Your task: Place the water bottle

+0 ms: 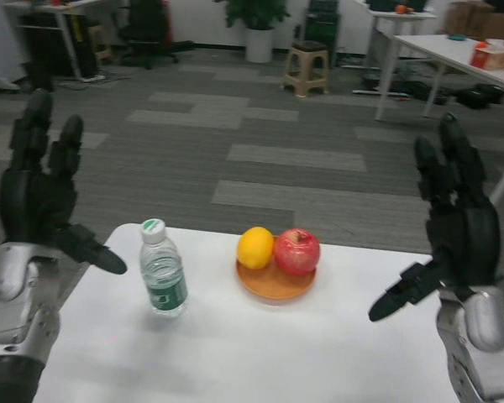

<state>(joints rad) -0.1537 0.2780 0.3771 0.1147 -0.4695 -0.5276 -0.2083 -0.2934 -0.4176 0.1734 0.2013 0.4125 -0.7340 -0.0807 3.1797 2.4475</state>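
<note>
A clear water bottle (162,278) with a green label and white-green cap stands upright on the white table (260,353), left of centre. My left hand (42,195) is raised at the table's left edge, fingers spread, holding nothing, a short gap left of the bottle. My right hand (449,220) is raised at the right side, fingers spread and empty, far from the bottle.
An orange plate (273,285) right of the bottle carries a lemon (255,248) and a red apple (297,251). Beyond the table lies grey carpet with a stool (307,70), a potted plant (258,29), chairs and desks at the back.
</note>
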